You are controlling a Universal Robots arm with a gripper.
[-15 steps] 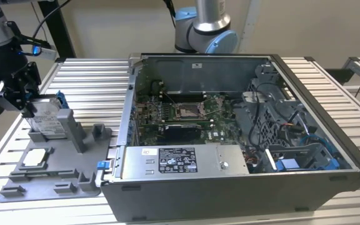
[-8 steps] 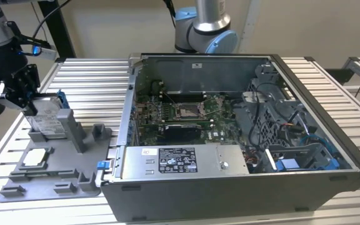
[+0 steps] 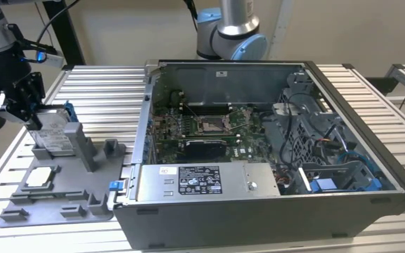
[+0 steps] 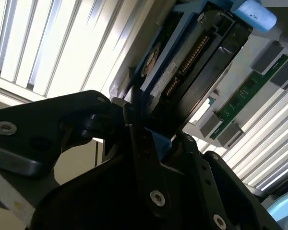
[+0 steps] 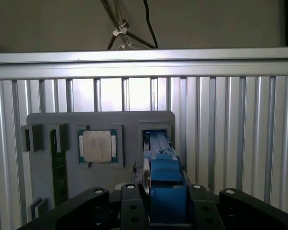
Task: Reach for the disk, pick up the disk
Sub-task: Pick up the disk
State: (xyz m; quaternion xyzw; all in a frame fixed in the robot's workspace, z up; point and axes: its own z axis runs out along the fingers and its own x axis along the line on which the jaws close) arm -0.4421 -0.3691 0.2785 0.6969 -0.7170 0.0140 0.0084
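Black fingers of the gripper look closed on the top edge of the disk, one on each side. It stands on its edge in a slot of the grey tray on the bench. With so small a hold, the disk might slip or tip, or snag the slot and tug the tray.

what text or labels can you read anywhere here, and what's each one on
None can be quoted; no print reads legibly.
White label on the disk: too small to read.
Black-and-white label on the grey metal box: too small to read.
White sticker on the case's back wall: blurred.
Chip in the first wrist view: no readable marks.
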